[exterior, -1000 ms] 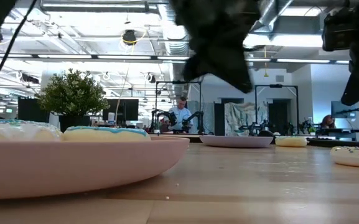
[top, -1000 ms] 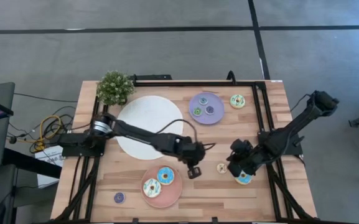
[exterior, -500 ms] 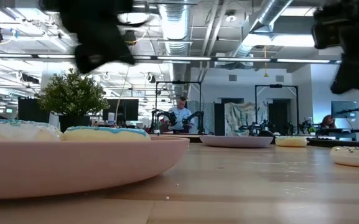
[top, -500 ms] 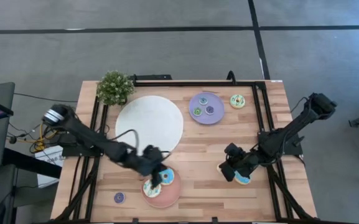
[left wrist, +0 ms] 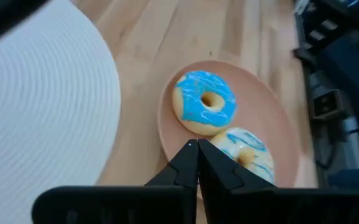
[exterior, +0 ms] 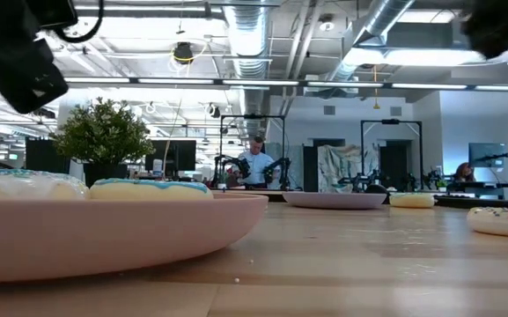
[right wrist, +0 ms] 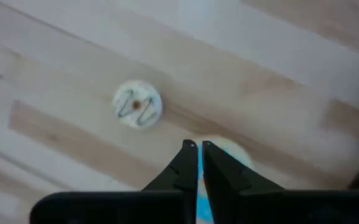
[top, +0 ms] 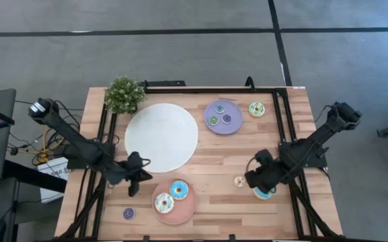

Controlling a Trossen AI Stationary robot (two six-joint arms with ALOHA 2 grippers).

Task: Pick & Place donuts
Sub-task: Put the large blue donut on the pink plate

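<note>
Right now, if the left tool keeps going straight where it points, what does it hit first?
Most likely the pink plate. The left tool, fingers together, points over its near rim at the two donuts on it, the white-iced donut nearest, the blue-iced donut just past it. Depth is unclear.

A: Left arm status?
B: Base at 9 o'clock of the table edge. It reaches in toward 4 o'clock, elbow kinked outboard. Left gripper (top: 134,184) low at about 7 o'clock of centre, fingers (left wrist: 180,169) pressed together tip to tip, nothing between them.
A: Right arm?
B: Comes in from 3 o'clock, forearm angled down toward 8 o'clock. Right gripper (top: 255,181) at roughly 4 o'clock of centre. Fingers (right wrist: 184,163) nearly touching, a thin slit between them, nothing gripped.
A: Low camera?
B: Only dark blurred arm parts in the top corners.
</note>
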